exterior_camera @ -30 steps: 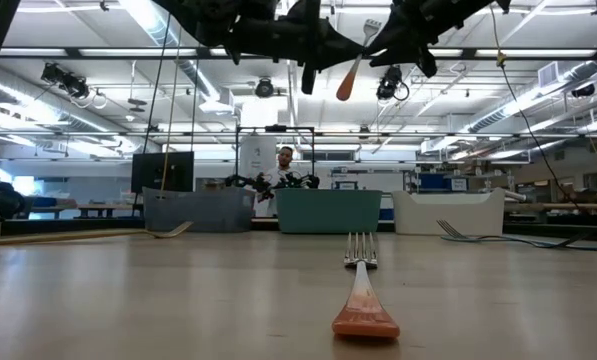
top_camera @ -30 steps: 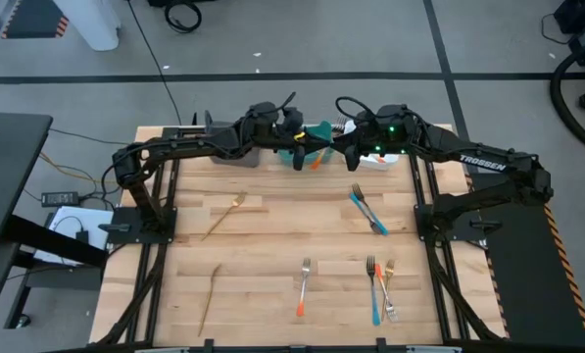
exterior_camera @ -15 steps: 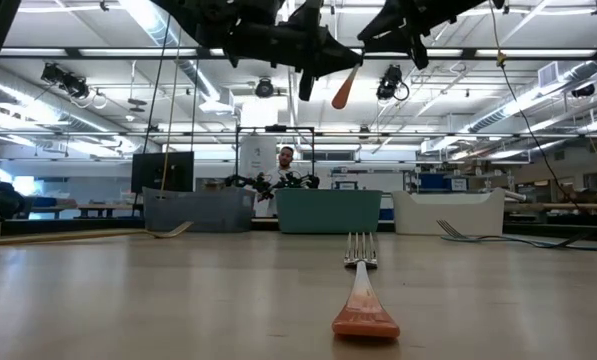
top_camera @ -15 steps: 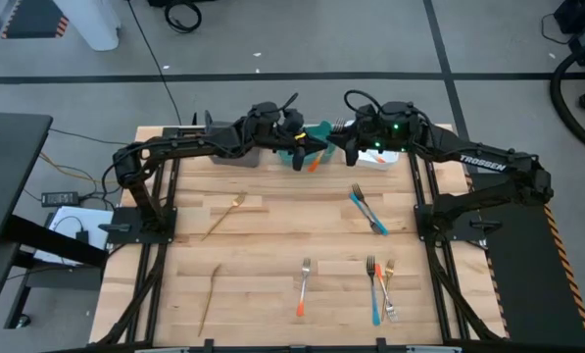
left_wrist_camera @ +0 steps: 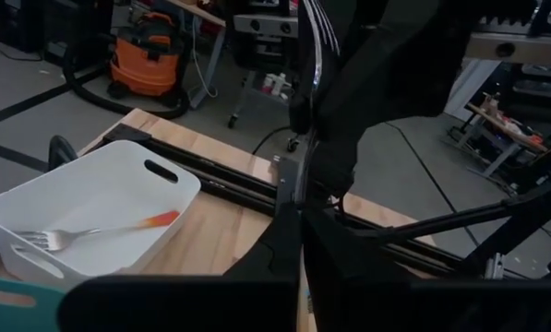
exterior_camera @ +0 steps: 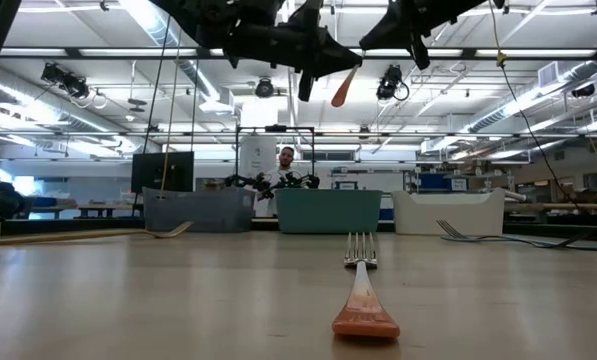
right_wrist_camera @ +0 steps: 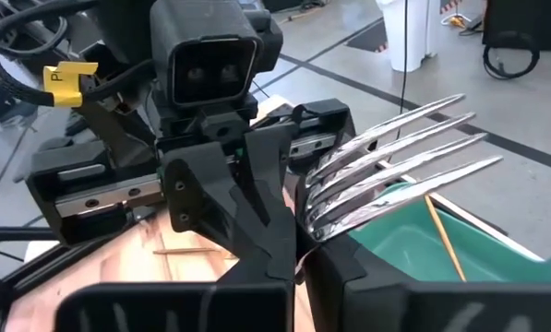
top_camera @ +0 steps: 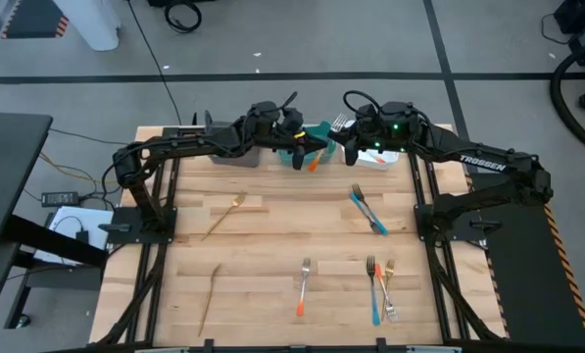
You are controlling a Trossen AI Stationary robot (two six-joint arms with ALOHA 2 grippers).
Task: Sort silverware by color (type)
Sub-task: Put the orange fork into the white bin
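Observation:
An orange-handled fork (top_camera: 316,163) of the silverware hangs in the air above the teal bin (top_camera: 318,130), held between both arms. My left gripper (top_camera: 302,150) comes from the table's left and is shut on it. My right gripper (top_camera: 347,141) comes from the right and is shut on it nearer the head. The tines (right_wrist_camera: 400,157) stick out past my right fingers, and the orange handle end (exterior_camera: 341,91) slants down below my left gripper (exterior_camera: 316,55). My left gripper pinches the fork between its two fingers, where the stem (left_wrist_camera: 301,198) leaves them. It comes about level from the table's left, across the fork. The fork is lifted clear and tilted, tines up toward the far side, handle end down. My right gripper pinches the fork's metal neck (right_wrist_camera: 314,224) just below the tines, between its two fingers. It comes from the table's right, slanting slightly down. The tines fan out above the fingers, clear of the bin.
A grey bin (top_camera: 245,155) stands left of the teal one. The white bin (left_wrist_camera: 90,217) on the right holds an orange-handled fork (left_wrist_camera: 100,231). A tan-handled piece (right_wrist_camera: 441,235) lies in the teal bin. More forks lie on the table: gold (top_camera: 227,211), blue (top_camera: 368,208), orange (top_camera: 303,286).
My right gripper, open beside the fork a second ago, has shut on the fork's neck and tipped a little. My left gripper has kept its hold. The fork has stayed in the air over the teal bin.

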